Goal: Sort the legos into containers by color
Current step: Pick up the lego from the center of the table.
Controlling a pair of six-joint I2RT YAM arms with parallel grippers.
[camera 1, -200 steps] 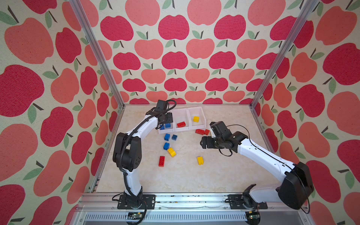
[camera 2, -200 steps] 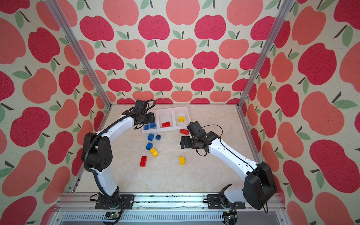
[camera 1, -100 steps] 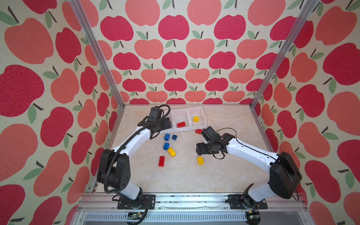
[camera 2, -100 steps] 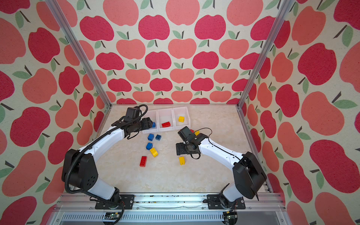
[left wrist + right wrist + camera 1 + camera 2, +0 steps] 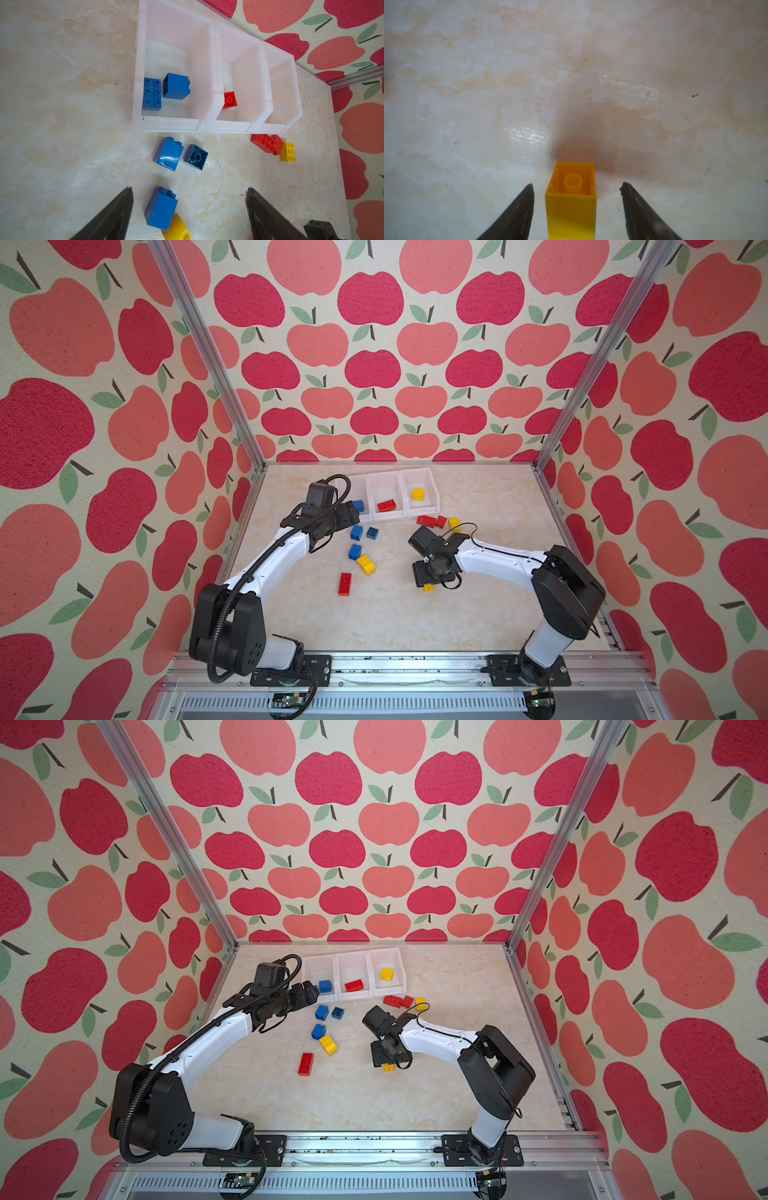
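Three joined white containers [image 5: 405, 489] [image 5: 215, 62] stand at the back, holding two blue legos [image 5: 176, 86], a red one [image 5: 386, 505] and a yellow one [image 5: 417, 494]. My left gripper [image 5: 189, 189] [image 5: 352, 512] hangs open just in front of the left bin, above loose blue legos [image 5: 169, 154] [image 5: 161, 208]. My right gripper [image 5: 577, 184] [image 5: 430, 578] is low over the table, open, straddling a yellow lego [image 5: 571, 199] [image 5: 428, 588] lying on its side. There is a gap on each side of this lego, and neither finger touches it.
On the table lie a dark blue lego [image 5: 372, 533], a yellow lego [image 5: 366, 564] touching a blue one [image 5: 354, 551], and a red oblong [image 5: 344, 584]. Two red legos [image 5: 426, 521] and a yellow one [image 5: 454, 523] sit in front of the right bin. Apple-print walls enclose the table.
My left gripper drew back from over the left bin and opened wider. My right gripper swung toward the front, came down over the yellow lego, and its jaws narrowed around it.
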